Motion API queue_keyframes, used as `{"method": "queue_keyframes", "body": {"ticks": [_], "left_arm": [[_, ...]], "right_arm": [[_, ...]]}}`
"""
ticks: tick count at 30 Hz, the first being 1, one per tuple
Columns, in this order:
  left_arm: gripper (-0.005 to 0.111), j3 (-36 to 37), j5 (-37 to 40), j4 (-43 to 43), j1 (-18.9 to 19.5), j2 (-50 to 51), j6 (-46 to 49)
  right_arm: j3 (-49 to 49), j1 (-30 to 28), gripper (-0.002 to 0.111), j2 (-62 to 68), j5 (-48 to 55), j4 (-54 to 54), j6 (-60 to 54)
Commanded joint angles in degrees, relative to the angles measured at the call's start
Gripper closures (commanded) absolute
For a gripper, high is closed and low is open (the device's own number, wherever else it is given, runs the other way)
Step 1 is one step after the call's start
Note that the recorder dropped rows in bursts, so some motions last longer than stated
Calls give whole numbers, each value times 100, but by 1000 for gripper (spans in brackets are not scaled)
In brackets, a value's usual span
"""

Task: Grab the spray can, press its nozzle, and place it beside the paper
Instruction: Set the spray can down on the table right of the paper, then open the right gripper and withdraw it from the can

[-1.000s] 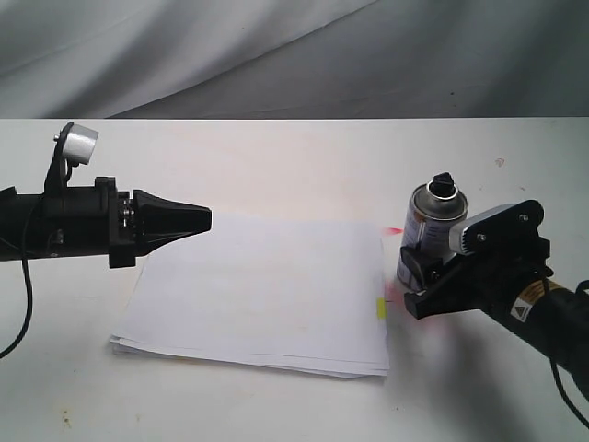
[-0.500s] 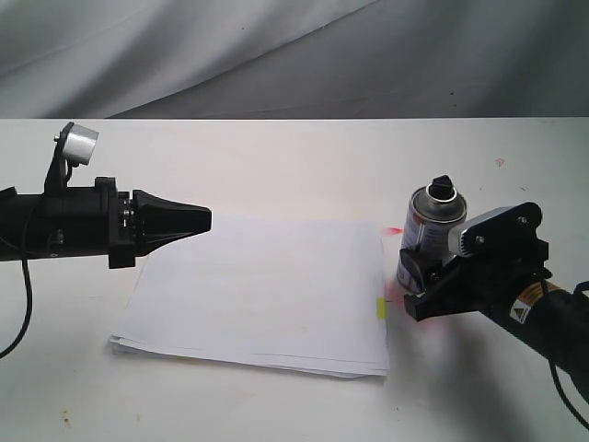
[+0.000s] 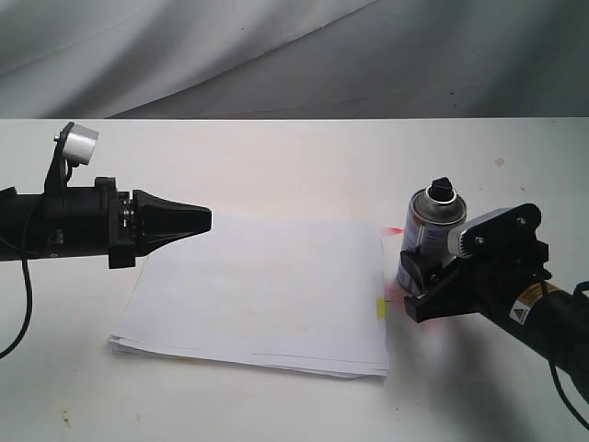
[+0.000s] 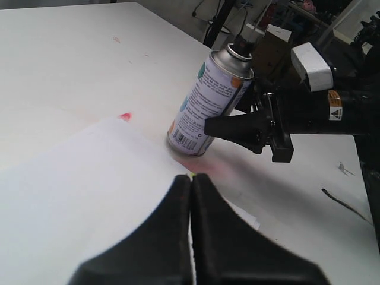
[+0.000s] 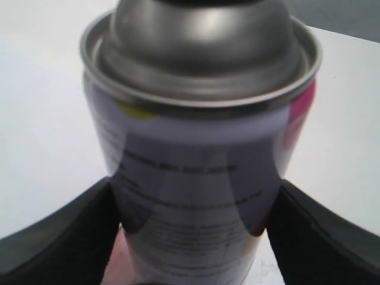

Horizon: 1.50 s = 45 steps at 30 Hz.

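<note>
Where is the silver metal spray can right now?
Right side of the exterior view: the silver metal spray can stands beside the white paper stack, between the fingers of the right gripper.

Spray can (image 3: 434, 228) fills right tool (image 3: 410, 273) gap, paper (image 3: 267, 295) lies flat (no barrier), table (image 3: 304, 161) behind open.

Bright, even light; blurred close-up.

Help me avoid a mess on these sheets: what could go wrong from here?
1. The right gripper flanks the spray can low on its body, close to the paper's edge; a crooked release could tip the can onto the sheets.
2. A pink stain marks the table at the can's base; dragging the can might smear it onto the paper.
</note>
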Motion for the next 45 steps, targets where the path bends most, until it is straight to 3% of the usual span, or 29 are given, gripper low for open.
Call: {"method": "queue_keyframes", "body": {"ticks": [1, 12, 21, 28, 38, 41, 45], "left_arm": [[107, 45, 61, -45, -9, -53, 31], [107, 45, 61, -45, -9, -53, 31], [107, 45, 61, -45, -9, -53, 31], [107, 45, 61, -45, -9, -53, 31], [107, 45, 61, -45, -9, -53, 31], [107, 45, 61, -45, -9, -53, 31], [107, 45, 61, -45, -9, -53, 31]], "right_arm": [[-17, -10, 52, -32, -220, 38, 9], [-17, -10, 24, -32, -243, 62, -16], [117, -10, 15, -794, -187, 62, 129], [144, 140, 15, -2559, 1022, -74, 589], [144, 1083, 17, -5618, 3307, 538, 591], [144, 1136, 26, -6508, 4216, 457, 649], [144, 1136, 50, -7753, 5247, -202, 1216]]}}
